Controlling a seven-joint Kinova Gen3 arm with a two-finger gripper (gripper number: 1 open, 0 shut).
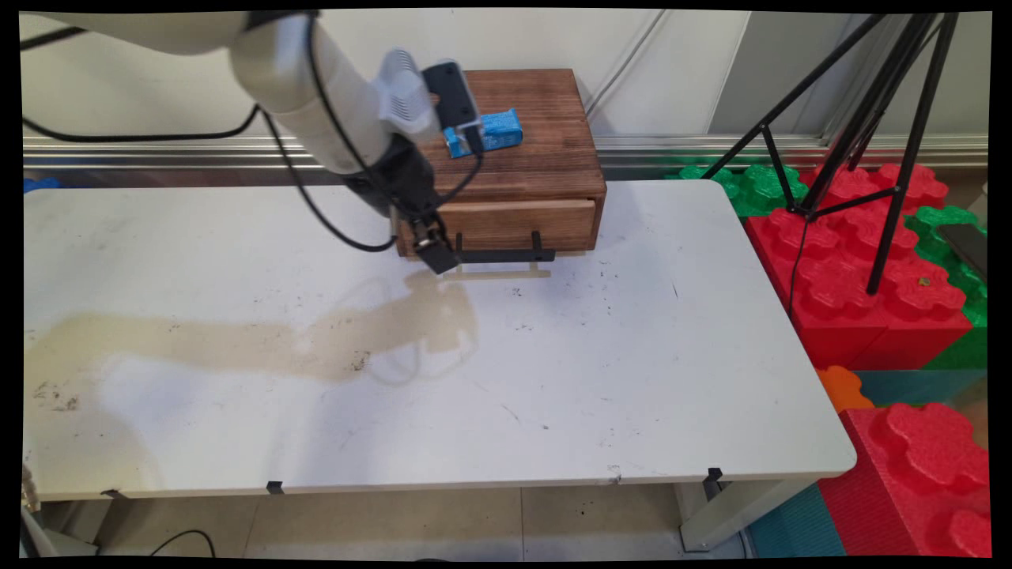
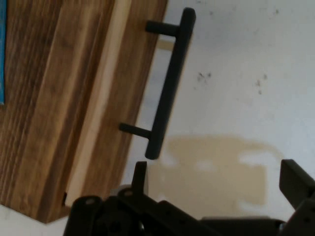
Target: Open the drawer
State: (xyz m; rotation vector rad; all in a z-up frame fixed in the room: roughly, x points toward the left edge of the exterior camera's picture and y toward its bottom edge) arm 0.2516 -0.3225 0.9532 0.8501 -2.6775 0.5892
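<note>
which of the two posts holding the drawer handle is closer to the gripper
The post at the handle's lower end in the hand view, just above the open gripper. The other post sits at the far end.

white table | wooden drawer box on far edge | surface apparently scuffed

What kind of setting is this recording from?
Probably a robotics lab or test room: a scuffed white table holding only a wooden drawer box, a black tripod, and big red and green foam blocks beside it.
</note>
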